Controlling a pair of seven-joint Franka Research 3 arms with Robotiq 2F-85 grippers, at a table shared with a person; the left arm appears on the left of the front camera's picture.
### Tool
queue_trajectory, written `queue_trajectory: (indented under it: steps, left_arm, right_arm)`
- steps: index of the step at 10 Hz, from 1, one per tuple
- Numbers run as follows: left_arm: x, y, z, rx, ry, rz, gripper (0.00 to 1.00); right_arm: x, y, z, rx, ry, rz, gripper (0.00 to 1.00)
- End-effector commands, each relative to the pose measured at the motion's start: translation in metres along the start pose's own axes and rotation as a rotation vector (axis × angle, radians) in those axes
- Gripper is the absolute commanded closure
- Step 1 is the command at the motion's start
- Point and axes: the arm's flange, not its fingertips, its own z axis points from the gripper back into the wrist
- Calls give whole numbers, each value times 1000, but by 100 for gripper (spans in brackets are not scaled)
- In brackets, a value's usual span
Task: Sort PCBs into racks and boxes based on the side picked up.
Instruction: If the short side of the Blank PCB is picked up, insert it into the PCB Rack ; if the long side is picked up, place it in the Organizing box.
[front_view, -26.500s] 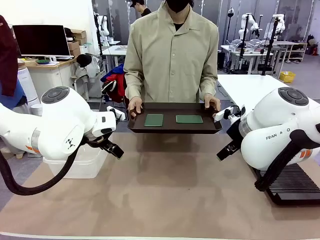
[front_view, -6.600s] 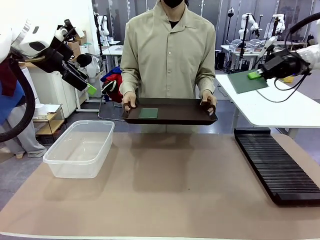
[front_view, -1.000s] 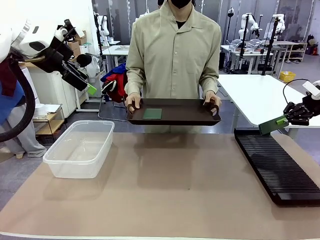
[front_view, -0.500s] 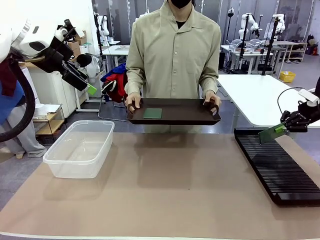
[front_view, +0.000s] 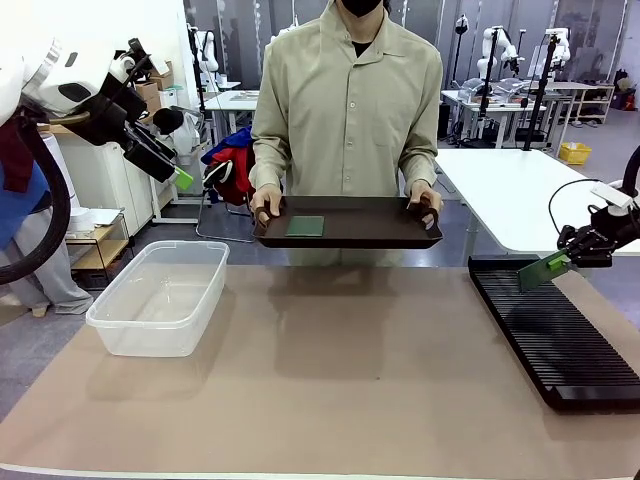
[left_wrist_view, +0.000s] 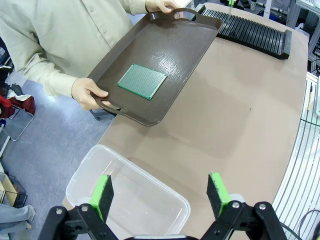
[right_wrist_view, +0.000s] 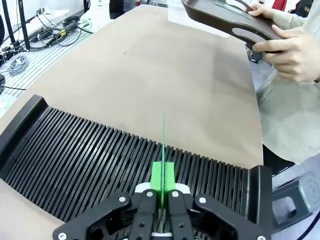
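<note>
A dark green PCB hangs edge-on just above the far end of the black slotted rack, with my right gripper shut on it. From the right wrist camera the board is a thin green line over the rack's slots. A second PCB lies on the dark brown tray held by a person; it also lies in the tray as a green board. My left gripper is raised at the far left, open and empty, above the clear box.
The person stands at the far side, both hands on the tray's handles. The clear box's rim sits below my left fingers. A white table stands behind the rack.
My right gripper has moved with its PCB, closer to the rack's far end. The tray and the person have stayed put.
</note>
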Motion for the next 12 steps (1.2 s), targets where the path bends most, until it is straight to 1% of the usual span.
queue_trajectory:
  steps: [1, 2, 4, 8, 10, 12]
  left_arm:
    - [-2, 1, 0, -11, 5, -14, 0]
    - [-2, 1, 0, -11, 5, -14, 0]
    - [-2, 1, 0, -11, 5, -14, 0]
    - [-2, 1, 0, -11, 5, -14, 0]
    - [-2, 1, 0, -11, 5, -14, 0]
    - [-2, 1, 0, -11, 5, -14, 0]
  right_arm:
    - [-3, -6, -3, 11, -5, -1, 98]
    - [-7, -7, -9, -3, -5, -5, 98]
    - [-10, -9, -12, 4, -6, -3, 98]
    - [-14, -11, -20, -31, 11, 6, 98]
    - [-18, -13, -24, -49, 6, -5, 98]
    - [-21, -13, -29, -67, -24, -30, 98]
